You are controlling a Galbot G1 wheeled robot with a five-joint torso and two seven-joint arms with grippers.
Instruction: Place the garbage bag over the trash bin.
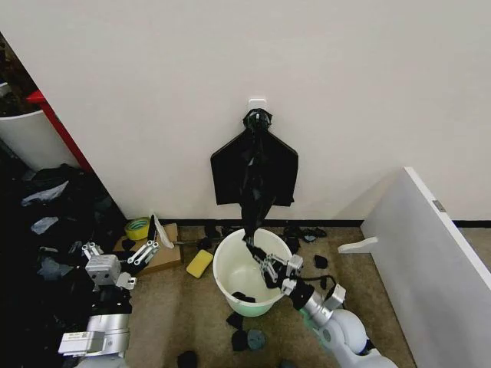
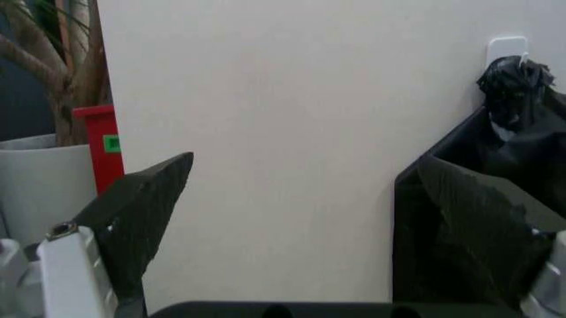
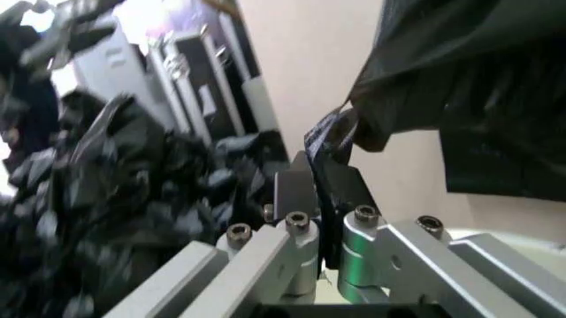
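Many black scraps litter the brown floor around the trash bin.

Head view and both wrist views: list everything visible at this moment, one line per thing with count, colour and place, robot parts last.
Garbage bag: one, black, hanging from a white wall hook, its lower end dangling at the bin's rim.
Trash bin: one, cream-white with a pale green base, on the floor below the bag; a dark scrap lies inside.
Tape roll: one, yellow-green, left of the bin.
Sponge-like block: one, yellow, beside the bin.
Black scraps: several, scattered on the floor around the bin.
Tub: one, white with a red object beside it, far left.
White panel: one, at right.
Left gripper: open, idle, low at left.
Right gripper: over the bin, shut on the bag's lower end.
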